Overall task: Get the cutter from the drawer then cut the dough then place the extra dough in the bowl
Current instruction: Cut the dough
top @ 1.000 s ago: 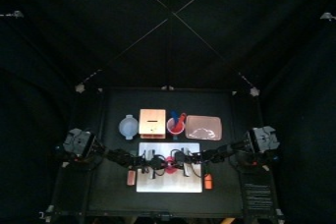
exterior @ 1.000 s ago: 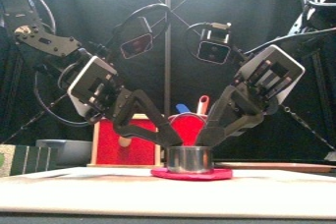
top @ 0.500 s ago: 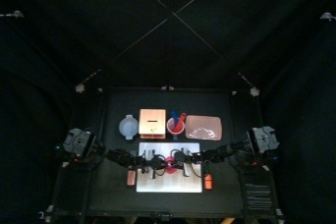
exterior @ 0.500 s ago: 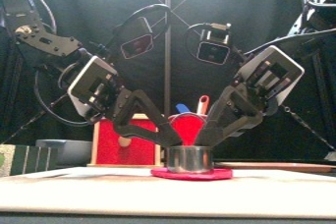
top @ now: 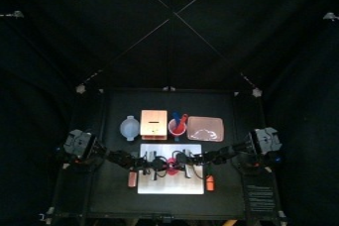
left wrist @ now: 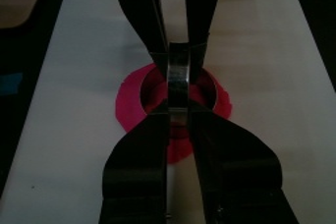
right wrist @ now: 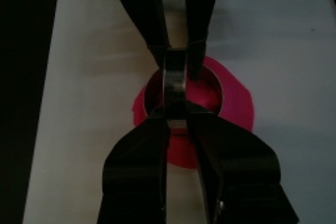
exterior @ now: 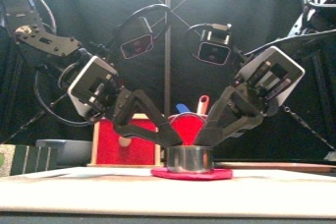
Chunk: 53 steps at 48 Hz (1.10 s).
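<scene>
A round metal cutter stands on a flat pink dough disc in the middle of the white cutting board. My left gripper comes down from the left and my right gripper from the right. Each is shut on the cutter's rim on its own side. In the left wrist view the jaws close on the rim over the dough. The right wrist view shows the same hold on the cutter, with dough around it. From above, both grippers hide the cutter on the board.
Behind the board stand the blue-grey bowl, the wooden box with its red drawer front, the red cup with toy knives, and the pink tray.
</scene>
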Each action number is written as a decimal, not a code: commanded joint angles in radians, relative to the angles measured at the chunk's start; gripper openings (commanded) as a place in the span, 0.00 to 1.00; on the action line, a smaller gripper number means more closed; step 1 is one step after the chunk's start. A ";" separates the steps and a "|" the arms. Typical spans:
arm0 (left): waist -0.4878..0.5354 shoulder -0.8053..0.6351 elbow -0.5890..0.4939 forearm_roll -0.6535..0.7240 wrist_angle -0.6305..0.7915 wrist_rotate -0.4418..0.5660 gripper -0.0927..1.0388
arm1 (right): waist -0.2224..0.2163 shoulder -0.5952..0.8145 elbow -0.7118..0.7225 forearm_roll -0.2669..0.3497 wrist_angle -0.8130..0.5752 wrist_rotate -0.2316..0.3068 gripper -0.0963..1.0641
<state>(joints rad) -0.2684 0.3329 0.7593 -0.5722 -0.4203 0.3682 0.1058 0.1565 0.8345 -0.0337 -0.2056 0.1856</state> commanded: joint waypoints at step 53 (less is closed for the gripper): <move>0.002 -0.034 0.060 0.008 0.087 0.002 0.57 | -0.025 -0.058 -0.040 0.029 0.071 0.018 0.55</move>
<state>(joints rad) -0.2654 0.2961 0.7593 -0.5630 -0.3912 0.3682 0.1028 0.1319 0.8053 -0.0199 -0.1519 0.1917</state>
